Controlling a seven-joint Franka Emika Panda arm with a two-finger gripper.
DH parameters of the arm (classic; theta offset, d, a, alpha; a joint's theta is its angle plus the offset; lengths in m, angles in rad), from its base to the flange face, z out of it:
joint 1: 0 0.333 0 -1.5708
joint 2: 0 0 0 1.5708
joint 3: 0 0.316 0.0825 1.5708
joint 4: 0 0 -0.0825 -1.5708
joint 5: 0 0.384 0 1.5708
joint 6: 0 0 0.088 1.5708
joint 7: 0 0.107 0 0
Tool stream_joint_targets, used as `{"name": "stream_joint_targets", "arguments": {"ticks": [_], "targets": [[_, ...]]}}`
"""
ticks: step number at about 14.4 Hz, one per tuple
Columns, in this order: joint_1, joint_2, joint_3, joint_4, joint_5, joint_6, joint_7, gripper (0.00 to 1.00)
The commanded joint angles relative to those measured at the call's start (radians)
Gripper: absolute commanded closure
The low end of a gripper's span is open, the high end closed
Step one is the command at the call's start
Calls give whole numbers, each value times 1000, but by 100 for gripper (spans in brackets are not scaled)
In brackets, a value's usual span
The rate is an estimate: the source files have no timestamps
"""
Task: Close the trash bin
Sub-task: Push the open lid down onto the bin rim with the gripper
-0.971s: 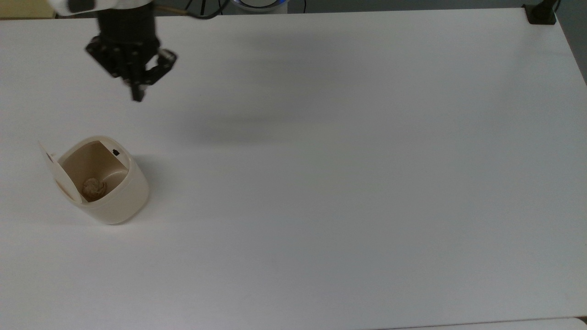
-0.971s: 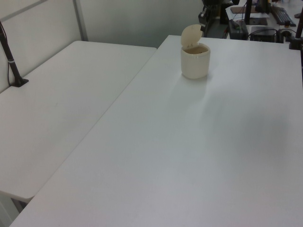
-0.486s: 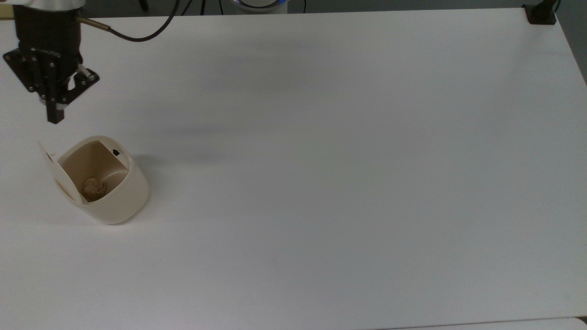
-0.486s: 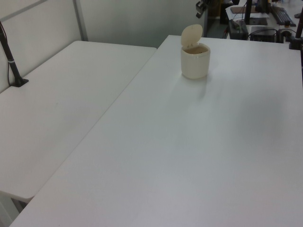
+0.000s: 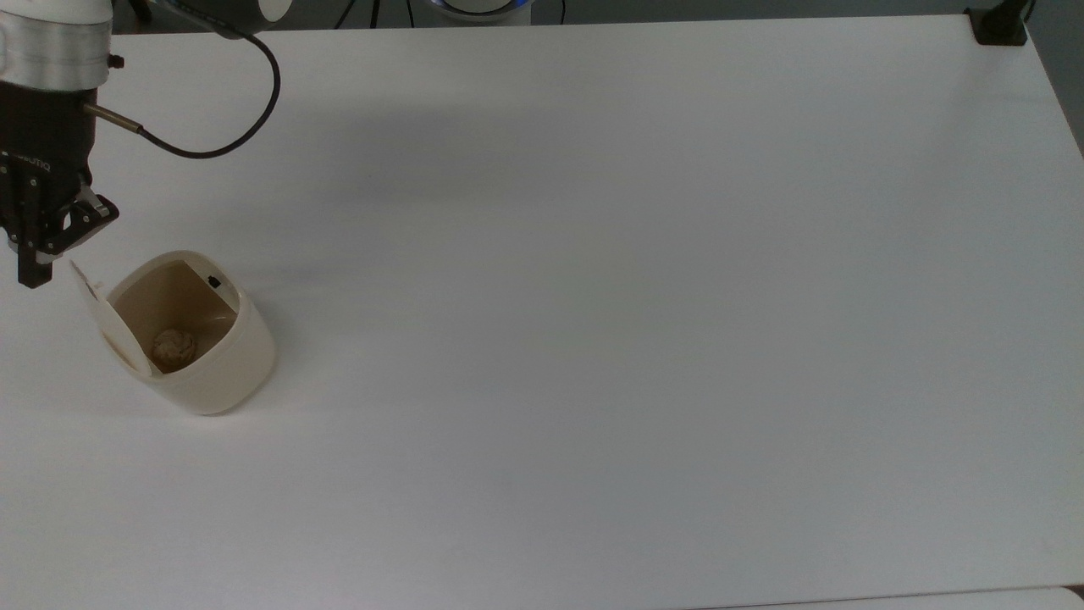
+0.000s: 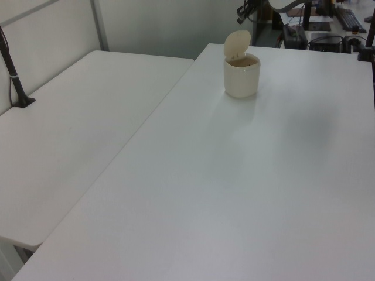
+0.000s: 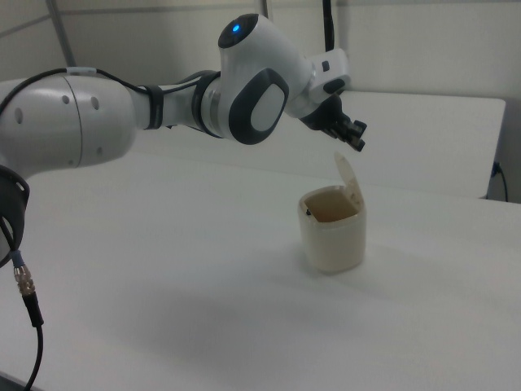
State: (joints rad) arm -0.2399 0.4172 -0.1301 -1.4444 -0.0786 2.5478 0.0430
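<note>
The cream-beige trash bin (image 5: 222,367) stands near the top view's left edge with its hinged lid (image 5: 105,321) tipped up and open. A crumpled brownish ball (image 5: 174,346) lies inside, and a small black button (image 5: 213,280) sits on the rim. My gripper (image 5: 33,274) hangs shut and holding nothing, just off the lid's upper tip, on the top view's left. In the right view the gripper (image 7: 357,142) hovers just above the raised lid (image 7: 348,177) of the bin (image 7: 332,236). The left view shows the bin (image 6: 241,79) at the far end of the table.
A black cable (image 5: 222,144) loops from the wrist over the white table (image 5: 593,296). A black clamp (image 5: 999,25) grips the table's corner at the top view's upper right. A second white table (image 6: 76,123) adjoins on the left view's left, with a black post (image 6: 14,76).
My gripper has travelled toward the top view's left and lower down, ending beside the tip of the open lid. The bin and its lid have not moved.
</note>
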Motion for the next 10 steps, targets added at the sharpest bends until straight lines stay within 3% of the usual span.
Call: {"name": "stream_joint_targets", "arguments": {"ticks": [1, 10], "targets": [[-1, 14, 3, 4, 13, 14, 12, 100], [17, 2, 30, -47, 37, -161, 17, 100]]}}
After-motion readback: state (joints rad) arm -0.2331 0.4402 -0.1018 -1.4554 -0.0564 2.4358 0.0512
